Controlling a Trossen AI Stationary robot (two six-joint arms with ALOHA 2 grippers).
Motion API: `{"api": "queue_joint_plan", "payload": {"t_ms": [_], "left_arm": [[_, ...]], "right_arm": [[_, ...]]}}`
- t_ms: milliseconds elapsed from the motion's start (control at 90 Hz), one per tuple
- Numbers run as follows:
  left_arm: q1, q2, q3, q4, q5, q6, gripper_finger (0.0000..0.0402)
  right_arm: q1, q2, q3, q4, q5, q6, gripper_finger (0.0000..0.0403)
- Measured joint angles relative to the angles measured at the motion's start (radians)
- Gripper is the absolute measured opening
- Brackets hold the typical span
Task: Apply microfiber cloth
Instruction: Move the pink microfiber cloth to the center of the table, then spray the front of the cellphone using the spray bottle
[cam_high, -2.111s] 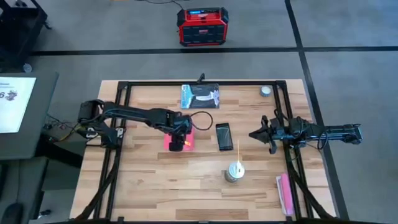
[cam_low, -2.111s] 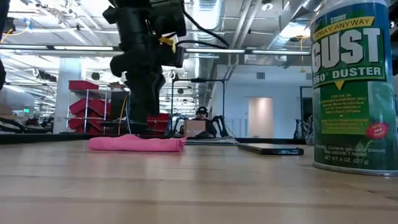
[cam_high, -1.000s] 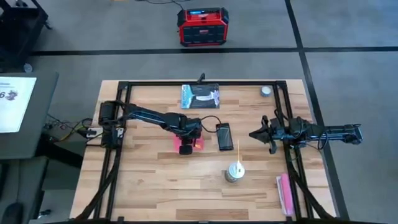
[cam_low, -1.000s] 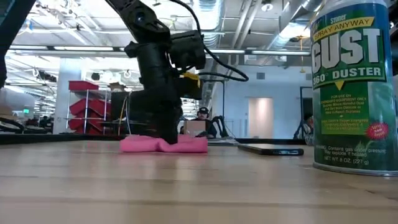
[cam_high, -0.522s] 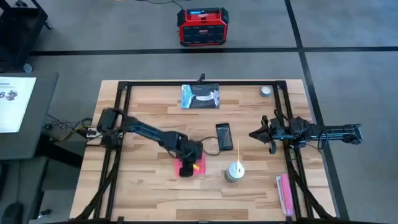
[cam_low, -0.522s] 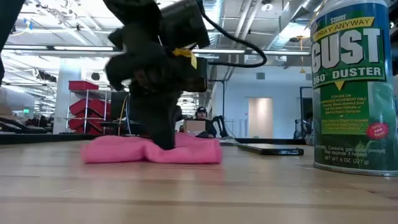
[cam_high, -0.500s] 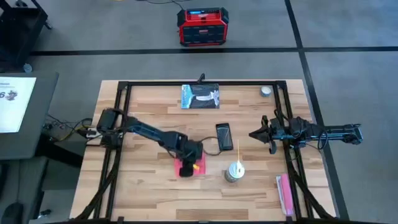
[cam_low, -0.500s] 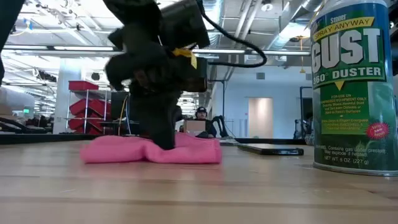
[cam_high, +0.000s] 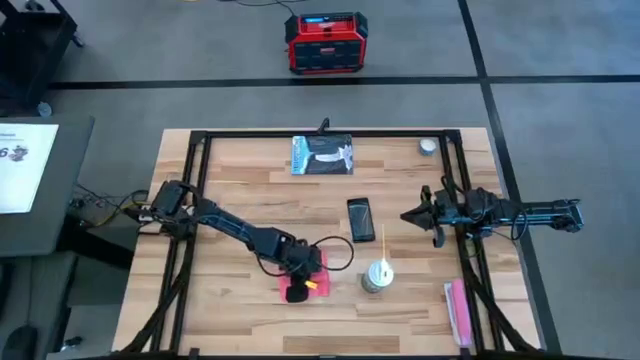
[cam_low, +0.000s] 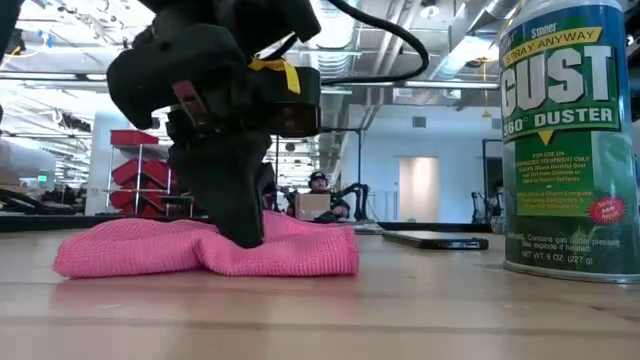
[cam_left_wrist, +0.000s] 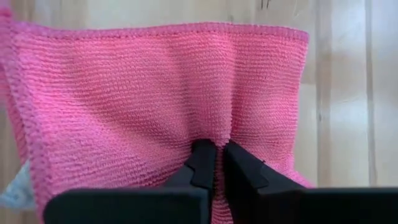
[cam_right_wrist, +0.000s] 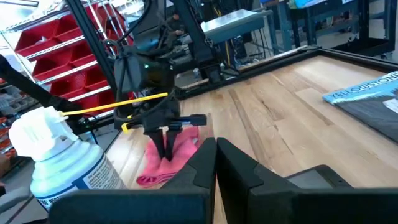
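Near the can, left gripper (cam_high: 297, 287) pinches microfiber cloth (cam_high: 312, 268).

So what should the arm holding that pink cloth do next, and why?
Probably spread the microfiber cloth flat about where it lies. The left gripper is pinched shut on a fold, but the cloth lies on bare wood, apart from the phone.

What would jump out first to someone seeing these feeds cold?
The bright pink microfiber cloth near the table's front centre, with the left tool shut on a pinched fold of it. Next, the duster can looming at the right of the low view, standing right of the cloth with the black phone behind it. The right tool waits shut at the right side.
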Motion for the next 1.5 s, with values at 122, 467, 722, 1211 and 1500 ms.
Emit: {"api": "queue_joint_plan", "payload": {"t_ms": [122, 467, 722, 1211, 1500], "left_arm": [[0.000, 0.000, 0.000, 0.011, 0.000, 0.013, 0.0034], [0.010, 0.011, 0.152, -0.125, -0.013, 0.076, 0.0093], [0.013, 0.011, 0.262, -0.268, -0.037, 0.085, 0.0123], [0.059, 0.006, 0.478, -0.502, -0.181, 0.196, 0.0128], [0.210, 0.006, 0.498, -0.420, -0.229, 0.339, 0.0128]], "right_arm": [[0.000, 0.000, 0.000, 0.000, 0.000, 0.000, 0.0000], [-0.001, 0.000, 0.000, 0.000, 0.000, 0.000, 0.0000], [-0.001, 0.000, 0.000, 0.000, 0.000, 0.000, 0.0000], [-0.001, 0.000, 0.000, 0.000, 0.000, 0.000, 0.0000], [-0.001, 0.000, 0.000, 0.000, 0.000, 0.000, 0.0000]]}}
